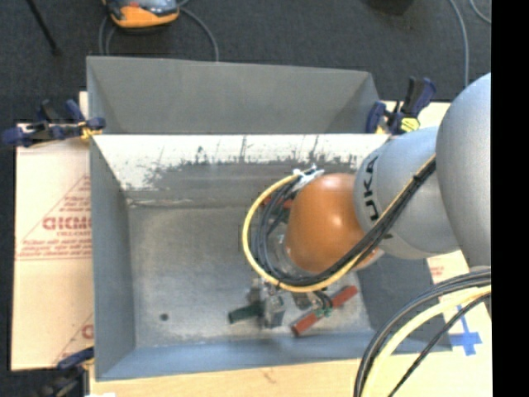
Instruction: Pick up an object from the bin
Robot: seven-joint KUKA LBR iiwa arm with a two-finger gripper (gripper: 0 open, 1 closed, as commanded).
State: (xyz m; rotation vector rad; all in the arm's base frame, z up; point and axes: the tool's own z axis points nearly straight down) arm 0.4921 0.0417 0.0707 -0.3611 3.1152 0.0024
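Note:
My gripper (269, 303) reaches down to the bin floor near the front wall, right of centre, below the orange wrist cover. A small dark green thing (245, 313) lies at its left tip, touching or just beside it. A red and green tool-like thing (321, 309) with red ends lies slanted on the floor just right of the gripper. Whether anything sits between the fingers is hidden.
The arm comes in from the right and covers the bin's right half. A small dark speck (164, 318) lies on the floor at the front left. The front wall stands close to the gripper.

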